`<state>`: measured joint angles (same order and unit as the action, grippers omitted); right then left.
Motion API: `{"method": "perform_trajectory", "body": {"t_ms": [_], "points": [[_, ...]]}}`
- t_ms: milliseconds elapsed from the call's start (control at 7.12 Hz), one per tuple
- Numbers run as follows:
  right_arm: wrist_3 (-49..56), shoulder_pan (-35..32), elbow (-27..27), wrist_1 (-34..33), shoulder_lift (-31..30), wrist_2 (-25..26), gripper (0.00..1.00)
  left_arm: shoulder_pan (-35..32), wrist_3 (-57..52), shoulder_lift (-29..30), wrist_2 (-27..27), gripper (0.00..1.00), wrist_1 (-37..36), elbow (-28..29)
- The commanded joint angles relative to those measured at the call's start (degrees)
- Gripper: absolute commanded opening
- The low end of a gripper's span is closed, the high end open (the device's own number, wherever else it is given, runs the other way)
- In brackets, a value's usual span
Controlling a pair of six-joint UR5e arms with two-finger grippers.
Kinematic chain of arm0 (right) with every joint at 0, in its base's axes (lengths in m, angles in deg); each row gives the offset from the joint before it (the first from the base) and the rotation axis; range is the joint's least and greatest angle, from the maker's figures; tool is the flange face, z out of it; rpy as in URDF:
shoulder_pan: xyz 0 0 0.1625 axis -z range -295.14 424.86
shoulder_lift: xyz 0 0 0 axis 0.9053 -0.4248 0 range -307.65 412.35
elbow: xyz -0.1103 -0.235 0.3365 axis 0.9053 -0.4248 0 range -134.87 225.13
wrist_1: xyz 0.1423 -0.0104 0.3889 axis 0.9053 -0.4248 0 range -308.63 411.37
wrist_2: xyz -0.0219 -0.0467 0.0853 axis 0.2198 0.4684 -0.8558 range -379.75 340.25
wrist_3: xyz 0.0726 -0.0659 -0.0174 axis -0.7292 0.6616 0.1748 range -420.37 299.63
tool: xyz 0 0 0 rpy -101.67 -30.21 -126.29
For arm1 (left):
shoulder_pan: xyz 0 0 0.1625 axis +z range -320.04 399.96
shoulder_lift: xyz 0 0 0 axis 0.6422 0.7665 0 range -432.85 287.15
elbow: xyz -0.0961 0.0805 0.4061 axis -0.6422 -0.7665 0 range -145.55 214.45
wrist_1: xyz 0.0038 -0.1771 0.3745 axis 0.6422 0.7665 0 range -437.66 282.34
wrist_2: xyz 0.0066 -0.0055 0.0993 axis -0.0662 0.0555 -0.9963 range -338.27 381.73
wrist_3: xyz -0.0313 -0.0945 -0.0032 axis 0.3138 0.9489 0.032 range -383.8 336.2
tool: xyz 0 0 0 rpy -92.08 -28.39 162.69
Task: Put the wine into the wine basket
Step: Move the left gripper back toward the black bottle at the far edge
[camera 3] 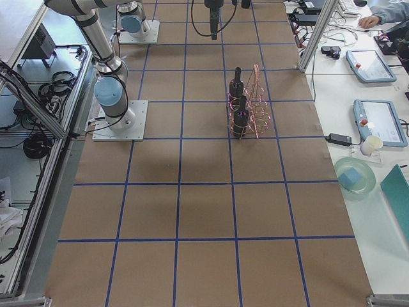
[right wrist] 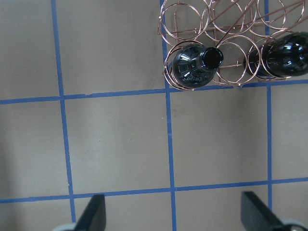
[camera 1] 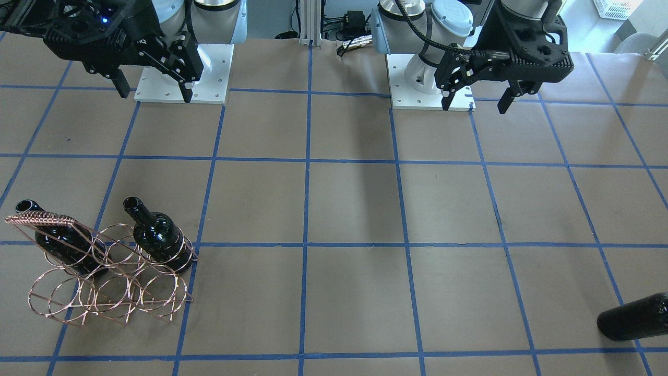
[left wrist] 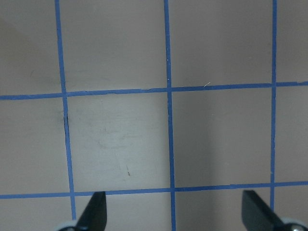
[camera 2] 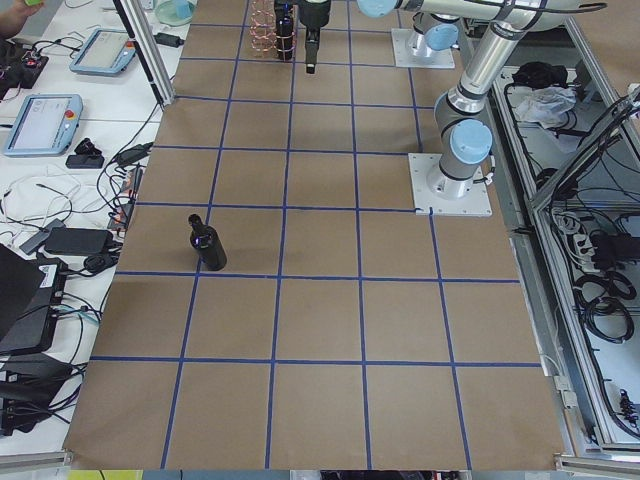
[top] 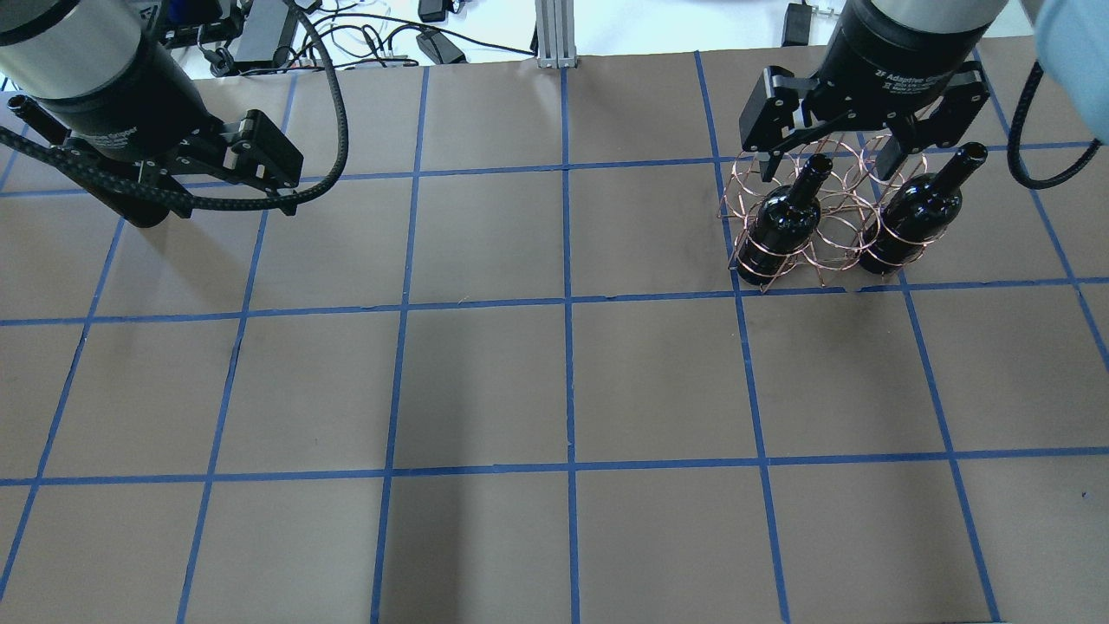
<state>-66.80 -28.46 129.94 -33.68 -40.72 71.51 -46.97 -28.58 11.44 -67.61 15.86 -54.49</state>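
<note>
The copper wire wine basket point(camera 1: 112, 274) stands on the table at my right side, far from my base. Two black wine bottles point(camera 1: 156, 235) point(camera 1: 62, 243) stand in the end rings of its row nearer me, with the ring between them empty; both also show in the overhead view point(top: 780, 227) point(top: 914, 212). A third wine bottle point(camera 2: 207, 245) stands upright alone on my left side point(camera 1: 634, 317). My right gripper point(camera 1: 155, 91) is open and empty, high up on my side of the basket point(right wrist: 226, 29). My left gripper point(camera 1: 475, 102) is open and empty over bare table point(left wrist: 175, 214).
The table is brown paper with a blue tape grid point(top: 567, 303). White arm base plates point(camera 1: 182, 78) point(camera 1: 430, 86) sit at the robot's edge. Tablets, cables and a cup point(camera 3: 370, 146) lie on the side benches beyond the far edge.
</note>
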Motion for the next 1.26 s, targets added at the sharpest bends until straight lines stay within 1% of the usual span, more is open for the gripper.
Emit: {"method": "perform_trajectory", "body": {"t_ms": [0,422,843,1124], "points": [[0.01,-0.02,0.0,0.06,-0.09,-0.12,1.0,0.0,-0.05,0.0,-0.22,1.0,0.09,-0.01],[0.01,-0.02,0.0,-0.03,0.08,-0.12,1.0,-0.09,-0.41,0.96,0.3,1.0,-0.35,0.08],[0.01,-0.02,0.0,-0.03,0.08,-0.12,1.0,-0.09,0.29,0.35,-0.48,1.0,0.7,-0.01],[-0.08,-0.02,0.0,-0.03,-0.01,-0.21,1.0,0.7,0.38,0.52,-0.48,1.0,0.09,-0.01]]}}
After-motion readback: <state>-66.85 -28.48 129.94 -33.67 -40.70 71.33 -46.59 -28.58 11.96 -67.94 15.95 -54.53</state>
